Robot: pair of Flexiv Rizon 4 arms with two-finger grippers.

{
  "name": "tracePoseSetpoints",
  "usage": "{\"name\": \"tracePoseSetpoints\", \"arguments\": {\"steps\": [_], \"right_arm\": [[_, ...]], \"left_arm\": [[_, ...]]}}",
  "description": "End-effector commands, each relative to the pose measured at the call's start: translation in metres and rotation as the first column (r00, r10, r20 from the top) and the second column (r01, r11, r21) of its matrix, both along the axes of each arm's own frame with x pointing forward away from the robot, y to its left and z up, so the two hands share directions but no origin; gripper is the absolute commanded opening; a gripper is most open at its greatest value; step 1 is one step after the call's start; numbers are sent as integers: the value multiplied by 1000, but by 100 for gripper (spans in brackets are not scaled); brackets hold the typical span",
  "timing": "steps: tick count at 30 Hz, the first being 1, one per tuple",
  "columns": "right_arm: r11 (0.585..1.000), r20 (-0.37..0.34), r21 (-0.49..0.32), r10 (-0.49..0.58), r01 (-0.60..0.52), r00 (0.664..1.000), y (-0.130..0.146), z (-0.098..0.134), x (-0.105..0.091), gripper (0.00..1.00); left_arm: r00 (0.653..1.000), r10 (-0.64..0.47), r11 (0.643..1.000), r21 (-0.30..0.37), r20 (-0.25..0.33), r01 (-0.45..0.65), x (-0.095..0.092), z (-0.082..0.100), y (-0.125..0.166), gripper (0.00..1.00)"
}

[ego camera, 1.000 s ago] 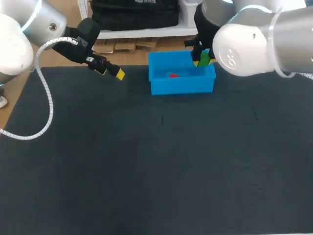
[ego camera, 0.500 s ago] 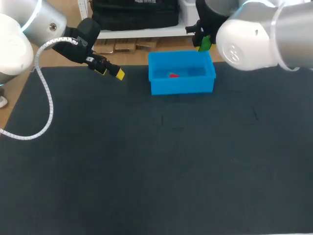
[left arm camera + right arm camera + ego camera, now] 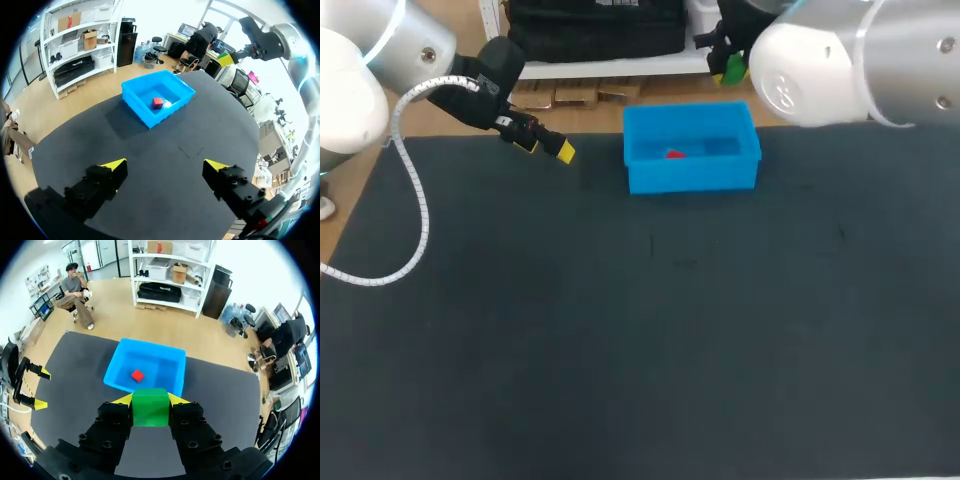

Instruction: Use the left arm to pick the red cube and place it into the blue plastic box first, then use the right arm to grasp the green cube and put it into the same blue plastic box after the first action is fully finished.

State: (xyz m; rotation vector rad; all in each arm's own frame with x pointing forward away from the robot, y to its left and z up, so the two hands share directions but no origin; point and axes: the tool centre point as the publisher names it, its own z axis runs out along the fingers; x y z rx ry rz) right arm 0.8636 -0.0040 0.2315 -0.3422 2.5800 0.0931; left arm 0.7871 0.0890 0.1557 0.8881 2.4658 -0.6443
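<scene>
While left fingers (image 3: 113,165) stand apart, right fingers (image 3: 123,400) clamp the green cube (image 3: 150,407) near the blue box (image 3: 116,372).

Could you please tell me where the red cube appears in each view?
Head view: red cube inside the blue plastic box.
Left wrist view: red cube well ahead of the left tool.
Right wrist view: red cube beyond the green cube.
Shared landmark: the blue plastic box.

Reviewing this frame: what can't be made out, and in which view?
- Head view: the green cube is partly hidden by the right claw.
- Head view: the red cube in the blue box is too small to show its pose.
</scene>
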Motion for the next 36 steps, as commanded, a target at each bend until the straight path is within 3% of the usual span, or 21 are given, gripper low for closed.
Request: {"name": "tracePoseSetpoints", "arguments": {"steps": [1, 21, 36], "right_arm": [[1000, -12, -7, 4, -4, 1000, 5, 3, 13, 0], [1000, 13, 20, 21, -21, 1000, 8, -10, 57, 0], [1000, -5, 14, 9, -9, 1000, 7, -29, 76, 0]], "left_arm": [[1000, -3, 1000, -2, 1, 3, 1, -1, 1, 100], [1000, -3, 1000, -2, 1, 3, 1, -1, 1, 100], [1000, -3, 1000, -2, 1, 3, 1, -1, 1, 100]]}}
